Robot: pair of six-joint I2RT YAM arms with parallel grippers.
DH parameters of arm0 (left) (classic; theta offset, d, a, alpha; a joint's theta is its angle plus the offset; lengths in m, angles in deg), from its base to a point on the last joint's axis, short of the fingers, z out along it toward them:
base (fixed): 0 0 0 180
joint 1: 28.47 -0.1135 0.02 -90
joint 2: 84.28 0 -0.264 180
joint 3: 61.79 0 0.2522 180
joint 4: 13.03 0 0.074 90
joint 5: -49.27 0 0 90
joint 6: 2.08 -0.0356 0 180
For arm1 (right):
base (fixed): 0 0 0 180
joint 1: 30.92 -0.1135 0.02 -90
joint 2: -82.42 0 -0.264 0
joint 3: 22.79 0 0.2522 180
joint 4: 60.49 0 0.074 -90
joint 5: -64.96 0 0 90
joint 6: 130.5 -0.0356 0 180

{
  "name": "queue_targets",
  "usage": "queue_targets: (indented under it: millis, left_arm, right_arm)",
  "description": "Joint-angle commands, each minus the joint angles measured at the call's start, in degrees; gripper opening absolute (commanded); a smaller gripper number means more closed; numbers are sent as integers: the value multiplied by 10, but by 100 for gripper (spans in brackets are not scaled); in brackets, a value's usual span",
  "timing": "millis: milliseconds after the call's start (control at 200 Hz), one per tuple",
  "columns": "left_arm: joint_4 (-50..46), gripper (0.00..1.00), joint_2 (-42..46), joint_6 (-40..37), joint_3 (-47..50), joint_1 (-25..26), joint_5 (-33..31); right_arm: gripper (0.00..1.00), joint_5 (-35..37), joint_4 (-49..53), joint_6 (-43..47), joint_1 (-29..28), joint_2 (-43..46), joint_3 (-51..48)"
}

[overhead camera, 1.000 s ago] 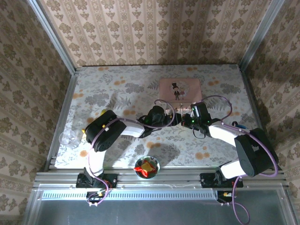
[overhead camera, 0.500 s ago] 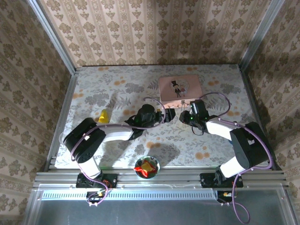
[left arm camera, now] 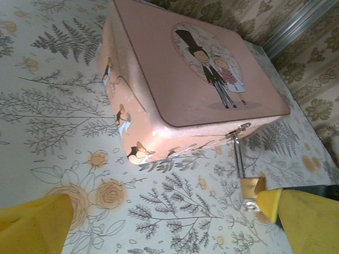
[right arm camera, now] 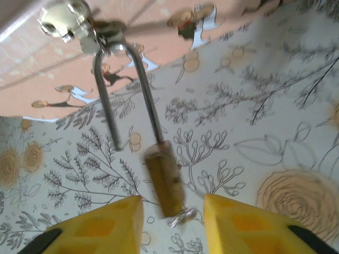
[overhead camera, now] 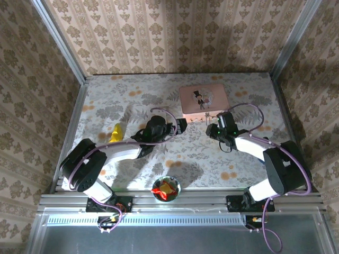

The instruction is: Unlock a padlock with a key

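Your tiny brass padlock [right arm camera: 164,180] lies hooked to the hasp [right arm camera: 69,21] at the pink tin box's [left arm camera: 175,69] six o'clock edge. One silvery shackle leg [right arm camera: 108,106] looks sprung free, so unlocking appears done. Your left gripper [left arm camera: 164,211] and right gripper [right arm camera: 172,203] both gape, flanking it. The key is too small to place.

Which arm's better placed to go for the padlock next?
Right. The padlock sits between the open fingers of the right hand in its wrist view. The left hand is open too, but the padlock lies by one fingertip, off-centre.

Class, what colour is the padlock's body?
The padlock is brass-yellow, clearest in the right wrist view.
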Motion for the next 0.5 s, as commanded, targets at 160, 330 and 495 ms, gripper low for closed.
queue_targets:
  millis: [160, 330, 495]
  left_arm:
    - [-15, 100, 7, -6, 7, -10, -9]
    - [-19, 100, 1, -17, -4, -15, 7]
    - [-99, 100, -10, -63, -58, -20, 15]
  right_arm:
    - [45, 36, 13, 7, 10, 31, 6]
    - [44, 34, 26, 33, 16, 19, 28]
    - [35, -2, 21, 69, 36, -10, 61]
